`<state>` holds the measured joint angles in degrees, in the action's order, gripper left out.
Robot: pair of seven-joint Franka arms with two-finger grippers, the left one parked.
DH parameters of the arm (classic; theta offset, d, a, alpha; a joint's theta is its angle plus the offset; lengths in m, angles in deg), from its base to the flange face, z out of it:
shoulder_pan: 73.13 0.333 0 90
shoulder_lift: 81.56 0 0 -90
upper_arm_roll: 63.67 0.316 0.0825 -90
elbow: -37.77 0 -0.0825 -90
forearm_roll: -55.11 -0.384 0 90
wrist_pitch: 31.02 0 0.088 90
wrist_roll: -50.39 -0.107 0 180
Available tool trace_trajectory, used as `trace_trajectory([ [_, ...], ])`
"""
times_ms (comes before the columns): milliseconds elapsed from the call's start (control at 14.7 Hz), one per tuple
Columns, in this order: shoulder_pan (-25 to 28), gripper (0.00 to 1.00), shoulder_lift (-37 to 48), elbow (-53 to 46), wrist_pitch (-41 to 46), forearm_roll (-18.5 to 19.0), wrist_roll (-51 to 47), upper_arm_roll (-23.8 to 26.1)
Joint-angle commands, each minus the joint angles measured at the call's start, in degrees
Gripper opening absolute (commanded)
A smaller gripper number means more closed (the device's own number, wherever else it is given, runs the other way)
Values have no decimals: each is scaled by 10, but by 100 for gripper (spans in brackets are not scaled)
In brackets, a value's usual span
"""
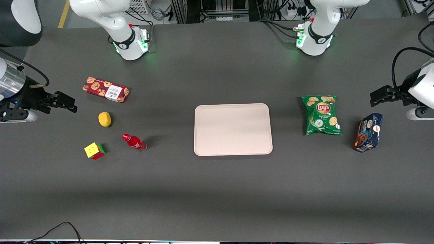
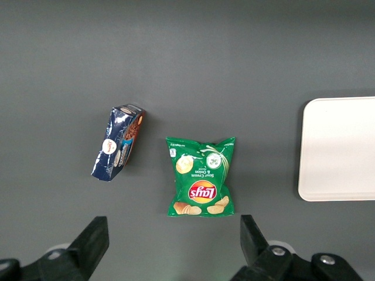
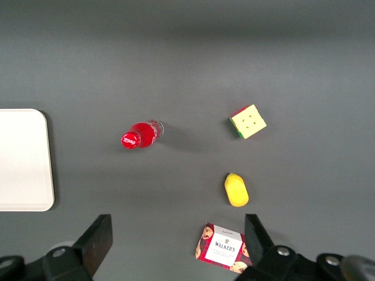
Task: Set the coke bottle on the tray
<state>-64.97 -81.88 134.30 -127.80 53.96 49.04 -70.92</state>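
Coke bottle [image 1: 134,142] stands upright on the dark table [image 1: 217,189], red cap on top, at the working arm's end. I see it resting free, with nothing touching it. My gripper [image 1: 62,101] hangs above the table edge at that same end, well apart from the bottle, and its jaws are spread wide with nothing between them; the wrist camera shows the two fingers [image 3: 96,240] standing far apart with the table and part of the red cookie box below in the gap.

Between the bottle and the parked arm's end lies the tray [image 1: 233,149], flat in the middle of the table, with nothing on it. Bottle and tray are near each other but not touching.

Around the bottle I count three other things. A lemon [image 1: 104,119] lies farther from the front camera than the bottle. A puzzle cube [image 1: 94,150] sits beside the bottle, slightly nearer the front camera. A red cookie box [image 1: 105,89] lies flat, farther from the camera than the lemon.

Toward the parked arm's end I see a green chip bag [image 1: 321,115] lying flat near the tray, and beside it a dark blue box [image 1: 368,132] tilted on its edge.
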Motion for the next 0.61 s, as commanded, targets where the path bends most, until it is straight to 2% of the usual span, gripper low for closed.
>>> trace_trajectory([
  [0,2,100,-11,-16,3,-15,3,-3],
  [545,8,100,-22,-19,-7,-14,-46,10],
])
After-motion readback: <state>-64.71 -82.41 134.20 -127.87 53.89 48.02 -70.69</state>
